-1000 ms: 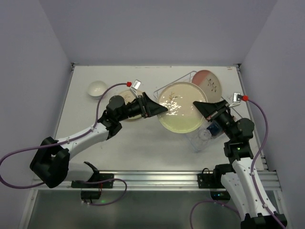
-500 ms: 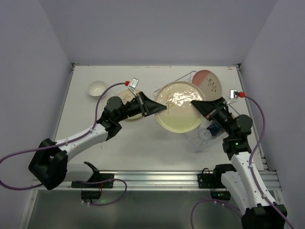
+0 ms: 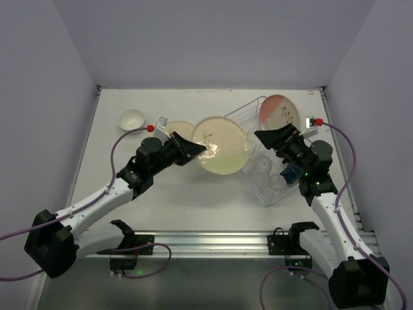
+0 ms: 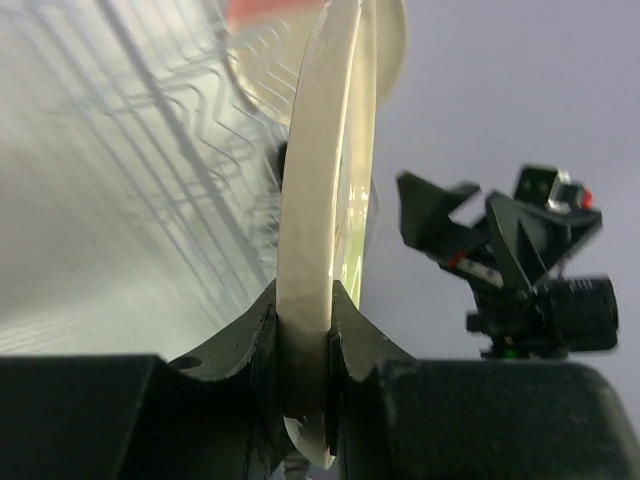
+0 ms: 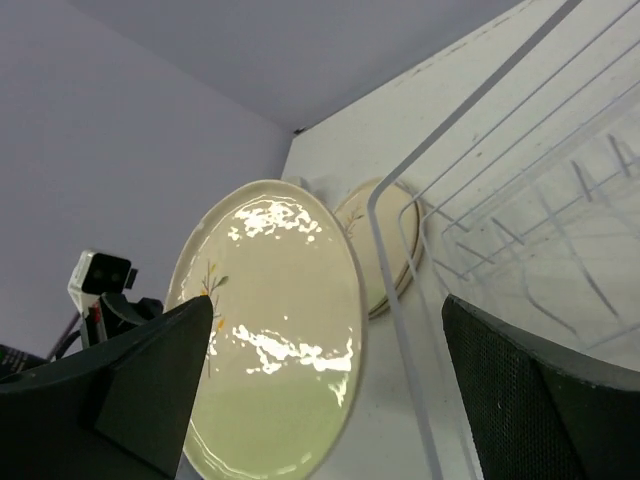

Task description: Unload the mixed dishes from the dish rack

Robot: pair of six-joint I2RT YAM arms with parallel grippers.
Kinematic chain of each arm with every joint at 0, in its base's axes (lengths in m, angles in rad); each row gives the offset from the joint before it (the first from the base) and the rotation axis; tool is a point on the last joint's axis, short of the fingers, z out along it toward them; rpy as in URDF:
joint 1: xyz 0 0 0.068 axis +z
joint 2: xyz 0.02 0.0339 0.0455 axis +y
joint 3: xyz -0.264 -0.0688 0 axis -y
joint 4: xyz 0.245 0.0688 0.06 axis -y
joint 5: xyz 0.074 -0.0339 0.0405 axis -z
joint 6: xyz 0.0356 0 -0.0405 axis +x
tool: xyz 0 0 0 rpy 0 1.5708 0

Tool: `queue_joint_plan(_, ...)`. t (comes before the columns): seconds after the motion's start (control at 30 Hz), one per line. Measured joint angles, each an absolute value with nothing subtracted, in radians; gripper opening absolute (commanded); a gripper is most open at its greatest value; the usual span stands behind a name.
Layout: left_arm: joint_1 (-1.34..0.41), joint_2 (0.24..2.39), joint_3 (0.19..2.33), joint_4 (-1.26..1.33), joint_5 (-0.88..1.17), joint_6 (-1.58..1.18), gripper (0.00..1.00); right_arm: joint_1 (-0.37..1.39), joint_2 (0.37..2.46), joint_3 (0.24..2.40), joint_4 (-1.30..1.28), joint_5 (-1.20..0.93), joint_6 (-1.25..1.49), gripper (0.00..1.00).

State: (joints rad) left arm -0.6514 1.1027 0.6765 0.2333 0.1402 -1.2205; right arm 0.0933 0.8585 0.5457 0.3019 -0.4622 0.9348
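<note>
Seen from the top camera, the dish rack [image 3: 257, 188] sat angled on the right part of the pale surface [image 3: 193, 194]. A pink plate [image 3: 279, 111] leaned at the rack's far end. Two clear glasses [image 3: 261, 169] stood in its middle part, with a dark blue cup [image 3: 290, 174] just beside them toward the rack's right side. A green plate [image 3: 222, 145] was just left of the rack, its right rim overlapping the rack's left edge in this view. The left pincer [image 3: 199, 150] was clenched on that plate's left rim. The right pincer [image 3: 263, 137] hung above the rack, released, jaws spread wide and holding nothing, clear of the green plate. Further left of the rack a third plate [image 3: 179, 127] lay flat on the surface, partly hidden by the left arm. A small white bowl [image 3: 131, 119] sat well to the left of the rack. Plain lavender-grey walls [image 3: 213, 39] closed in the surface on three sides.

In the left wrist view, the green plate showed edge-on, its rim pinched between two black fingers [image 4: 255, 350]. The rack's wires were blurred beyond it, and the right arm stood past the plate.

In the right wrist view, the two fingertips [image 5: 150, 380] stood far apart with nothing between them. Left of the rack's wire corner, the green plate's glossy face showed a sprig mark, with the third plate behind it on the surface.
</note>
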Motion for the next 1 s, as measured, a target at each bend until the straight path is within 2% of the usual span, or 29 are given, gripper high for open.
queue_joint_plan(0.27,-0.304,0.969,0.674,0.038,0.049,-1.212,0.0,0.093,0.589,0.596,0.054,-0.282,0.746,0.99)
queue_joint_plan(0.43,-0.163,1.018,0.674,0.033,0.052,-1.174,0.0,0.093,0.416,0.629,-0.06,-0.25,0.651,0.99)
queue_joint_plan(0.7,-0.103,1.352,0.665,0.107,0.153,-1.09,0.0,0.093,0.34,0.63,-0.135,-0.43,0.558,0.99)
queue_joint_plan(1.0,-0.101,1.431,0.64,0.251,0.21,-1.071,0.0,0.094,0.339,0.622,-0.17,-0.544,0.517,0.99)
